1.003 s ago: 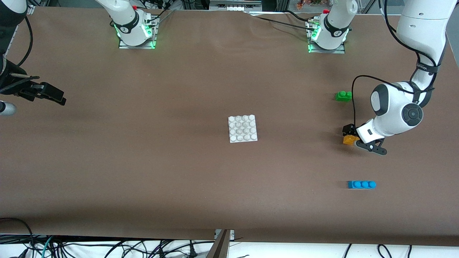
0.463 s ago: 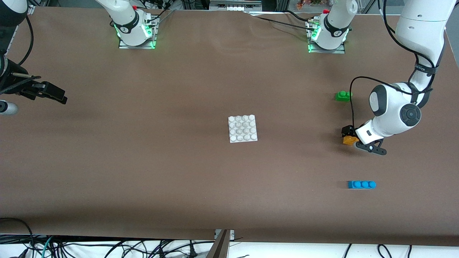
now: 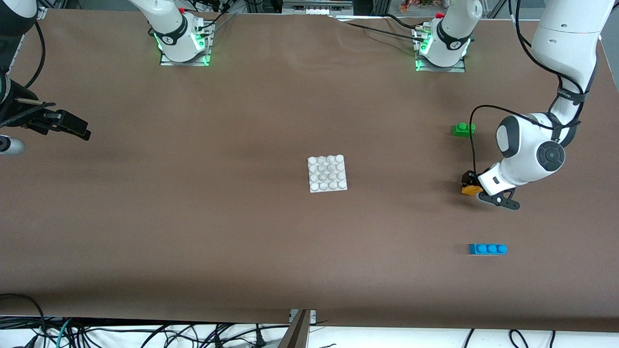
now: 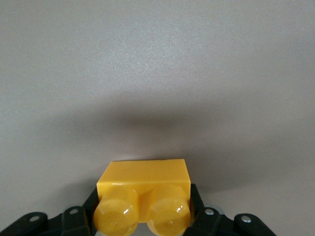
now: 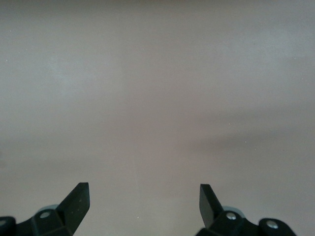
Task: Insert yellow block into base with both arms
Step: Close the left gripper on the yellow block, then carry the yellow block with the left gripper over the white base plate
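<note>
The yellow block (image 3: 470, 189) lies on the brown table toward the left arm's end, and my left gripper (image 3: 470, 185) is closing on it. In the left wrist view the yellow block (image 4: 143, 197) shows its two round studs, with a black finger at each of its sides. The white studded base (image 3: 328, 173) sits flat at the middle of the table, well apart from the block. My right gripper (image 3: 65, 126) waits open over the table's edge at the right arm's end; the right wrist view shows its spread fingertips (image 5: 78, 198) over bare tabletop.
A green two-stud brick (image 3: 463, 129) lies farther from the front camera than the yellow block. A longer blue brick (image 3: 487, 249) lies nearer to the front camera. The two arm bases (image 3: 183, 41) stand along the table's back edge.
My left gripper is closing its fingers onto the yellow block, which stays in about the same place. The right arm has not moved.
</note>
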